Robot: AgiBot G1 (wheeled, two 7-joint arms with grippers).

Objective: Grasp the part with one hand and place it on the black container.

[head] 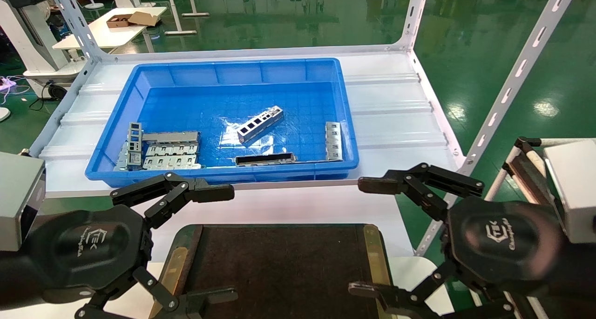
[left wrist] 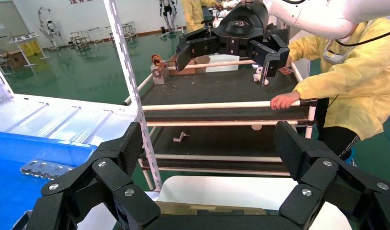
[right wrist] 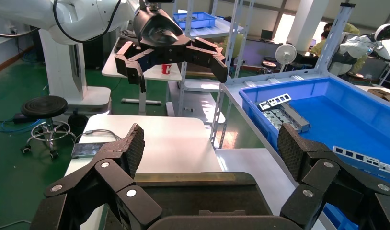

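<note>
So the part (head: 260,124) was lying diagonally near the middle of the blue bin (head: 116,123), cutouts facing up, with bare bin floor all around it. Plenty of room on every side. The stack of stamped plates (head: 160,150) sat well apart in the bin's near left corner, a long dark strip (head: 265,159) lay along the near wall, and another grey plate (head: 333,141) leaned at the right wall. The bin sat on a white shelf surface (head: 396,105).

Left end effector (head: 181,244) hovered over the black container's (head: 279,263) left edge, fingers spread wide, holding nothing. Right end effector (head: 372,235) was at the container's right edge, also spread apart and empty. The container's dark top showed nothing on it.
</note>
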